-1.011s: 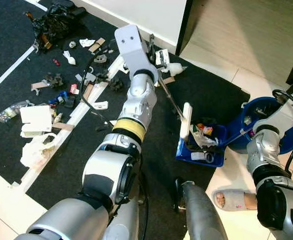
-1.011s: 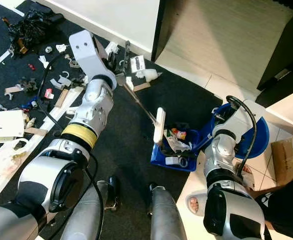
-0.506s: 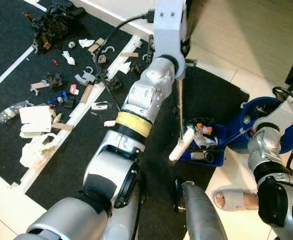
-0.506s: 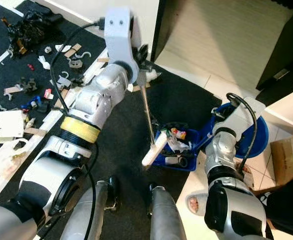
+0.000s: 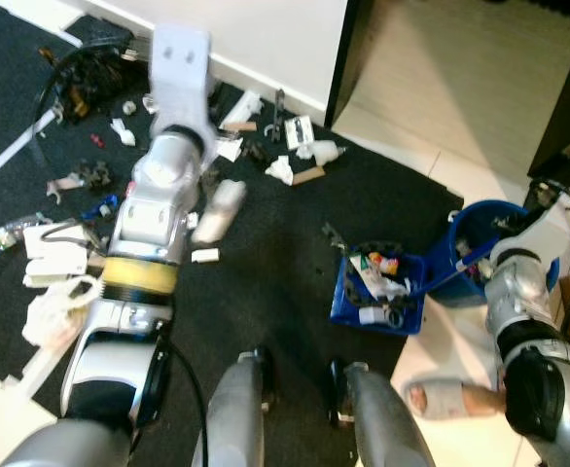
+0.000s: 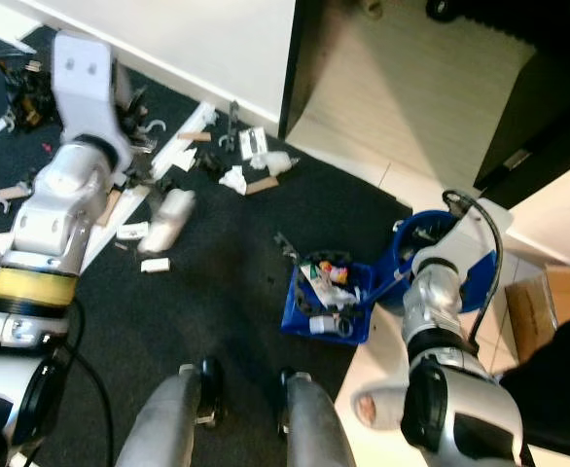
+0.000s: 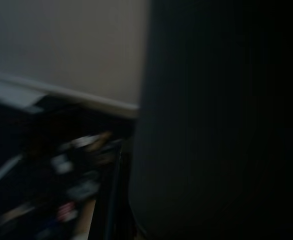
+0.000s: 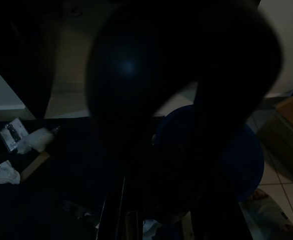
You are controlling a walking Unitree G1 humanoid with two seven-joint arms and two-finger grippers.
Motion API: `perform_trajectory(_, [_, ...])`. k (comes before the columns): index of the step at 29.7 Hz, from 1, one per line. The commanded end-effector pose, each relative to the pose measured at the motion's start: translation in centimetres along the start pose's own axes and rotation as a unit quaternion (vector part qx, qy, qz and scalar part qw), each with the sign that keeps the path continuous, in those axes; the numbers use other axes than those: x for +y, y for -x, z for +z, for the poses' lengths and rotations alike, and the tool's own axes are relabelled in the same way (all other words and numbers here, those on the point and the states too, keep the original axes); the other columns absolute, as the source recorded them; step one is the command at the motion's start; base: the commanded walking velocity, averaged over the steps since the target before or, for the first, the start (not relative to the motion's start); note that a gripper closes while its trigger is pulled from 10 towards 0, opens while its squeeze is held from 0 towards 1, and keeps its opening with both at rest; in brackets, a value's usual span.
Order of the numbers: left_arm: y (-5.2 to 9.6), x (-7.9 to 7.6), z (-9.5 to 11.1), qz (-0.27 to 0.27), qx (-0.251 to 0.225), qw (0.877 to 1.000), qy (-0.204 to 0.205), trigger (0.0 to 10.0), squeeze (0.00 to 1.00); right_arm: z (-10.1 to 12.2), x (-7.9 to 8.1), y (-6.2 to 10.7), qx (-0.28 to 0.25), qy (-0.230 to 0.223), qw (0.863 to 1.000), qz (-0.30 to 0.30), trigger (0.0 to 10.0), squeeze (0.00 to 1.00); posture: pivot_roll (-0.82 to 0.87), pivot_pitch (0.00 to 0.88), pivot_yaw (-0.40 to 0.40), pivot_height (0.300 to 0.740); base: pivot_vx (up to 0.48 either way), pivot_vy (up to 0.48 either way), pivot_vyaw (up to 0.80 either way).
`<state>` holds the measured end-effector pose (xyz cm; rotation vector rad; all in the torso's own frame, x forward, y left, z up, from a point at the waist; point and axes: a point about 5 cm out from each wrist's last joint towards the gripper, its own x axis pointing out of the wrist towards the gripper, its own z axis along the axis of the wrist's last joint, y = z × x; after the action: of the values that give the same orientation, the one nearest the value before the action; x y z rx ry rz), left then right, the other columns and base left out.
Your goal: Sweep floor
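My left arm reaches out over the black mat, its white wrist block (image 5: 180, 60) covering the gripper. That gripper is shut on the broom, whose blurred white brush head (image 5: 217, 209) hovers beside the forearm near scattered litter (image 5: 295, 165) by the wall. The blue dustpan (image 5: 339, 302) sits on the mat's right part, full of scraps. My right gripper (image 5: 492, 255) is shut on the dustpan's blue handle (image 5: 450, 277), beside the blue bucket (image 5: 475, 226). Both wrist views are very dark.
More litter and white bags (image 5: 47, 316) lie on the mat at the left. A slippered foot (image 5: 441, 397) stands on the tiles by my right leg. A dark door edge (image 5: 338, 58) rises behind the mat. A cardboard box (image 6: 543, 302) sits at the far right.
My left arm has swung left, away from the dustpan, carrying the brush over toward the litter near the wall. The right arm stays at the dustpan handle. The camera has shifted too.
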<state>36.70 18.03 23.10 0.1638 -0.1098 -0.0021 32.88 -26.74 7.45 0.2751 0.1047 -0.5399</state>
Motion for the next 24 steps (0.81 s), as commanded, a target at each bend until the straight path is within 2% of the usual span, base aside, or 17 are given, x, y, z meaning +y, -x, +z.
perform_trajectory(1, [0.3,-1.1,0.6,-0.028,-0.011,0.999,0.041,10.0,0.00,-1.8,0.1,0.6,0.039,-0.040,0.998,0.003,10.0,0.00,0.09,0.098,-0.019,0.740,0.000,0.000,0.00])
perform_trajectory(2, [0.5,-0.9,0.8,-0.028,-0.016,0.999,0.044,10.0,0.00,-1.8,-0.1,0.6,0.040,-0.043,0.998,0.000,10.0,0.00,0.09,0.092,-0.022,0.740,0.000,0.000,0.00])
perform_trajectory(4, [0.6,-0.9,0.6,-0.034,-0.020,0.999,0.011,10.0,0.00,-1.8,-0.2,0.6,0.041,-0.046,0.998,0.000,10.0,0.00,0.09,0.086,-0.024,0.740,0.000,0.000,0.00])
perform_trajectory(5, [0.6,-0.9,0.6,-0.034,-0.020,0.999,0.011,10.0,0.00,-1.8,-0.2,0.6,0.041,-0.046,0.998,0.000,10.0,0.00,0.09,0.086,-0.024,0.740,0.000,0.000,0.00])
perform_trajectory(6, [0.7,-0.9,0.0,-0.040,-0.018,0.999,-0.009,10.0,0.00,-1.8,-0.2,0.6,0.042,-0.045,0.998,0.003,10.0,0.00,0.09,0.083,-0.026,0.740,0.000,0.000,0.00])
perform_trajectory(8, [0.9,-1.0,-0.8,-0.044,-0.017,0.999,-0.019,10.0,0.00,-1.9,-0.1,0.7,0.044,-0.043,0.998,0.008,10.0,0.00,0.09,0.077,-0.028,0.740,0.000,0.000,0.00])
perform_trajectory(10, [1.2,-1.0,-2.7,-0.048,-0.008,0.997,-0.054,10.0,0.00,-2.0,0.1,0.8,0.044,-0.041,0.998,0.015,10.0,0.00,0.08,0.077,-0.028,0.740,0.000,0.000,0.00])
perform_trajectory(13, [1.3,-1.0,-3.2,-0.050,-0.007,0.997,-0.066,10.0,0.00,-2.1,0.2,0.8,0.044,-0.041,0.998,0.018,10.0,0.00,0.08,0.076,-0.028,0.740,0.000,0.000,0.00])
perform_trajectory(15, [1.8,-1.0,-4.8,-0.048,0.011,0.995,-0.088,10.0,0.00,-2.2,0.4,0.9,0.046,-0.045,0.998,0.022,10.0,0.00,0.08,0.077,-0.025,0.740,0.000,0.000,0.00])
perform_trajectory(16, [1.8,-1.0,-4.8,-0.048,0.011,0.995,-0.088,10.0,0.00,-2.2,0.4,0.9,0.046,-0.045,0.998,0.022,10.0,0.00,0.08,0.077,-0.025,0.740,0.000,0.000,0.00])
perform_trajectory(18, [2.4,-0.6,-6.5,-0.044,0.029,0.990,-0.132,10.0,0.00,-2.3,0.5,0.9,0.047,-0.053,0.997,0.025,10.0,0.00,0.08,0.075,-0.020,0.740,0.000,0.000,0.00])
perform_trajectory(19, [2.4,-0.6,-6.5,-0.044,0.029,0.990,-0.132,10.0,0.00,-2.3,0.5,0.9,0.047,-0.053,0.997,0.025,10.0,0.00,0.08,0.075,-0.020,0.740,0.000,0.000,0.00])
perform_trajectory(21, [2.9,-0.1,-7.5,-0.037,0.036,0.986,-0.160,10.0,0.00,-2.1,0.6,0.9,0.044,-0.057,0.997,0.028,10.0,0.00,0.07,0.072,-0.018,0.740,0.000,0.000,0.00])
perform_trajectory(24, [3.1,0.4,-7.8,-0.024,0.038,0.986,-0.158,10.0,0.00,-1.7,0.5,0.7,0.038,-0.064,0.997,0.028,10.0,0.00,0.07,0.067,-0.015,0.740,0.000,0.000,0.00])
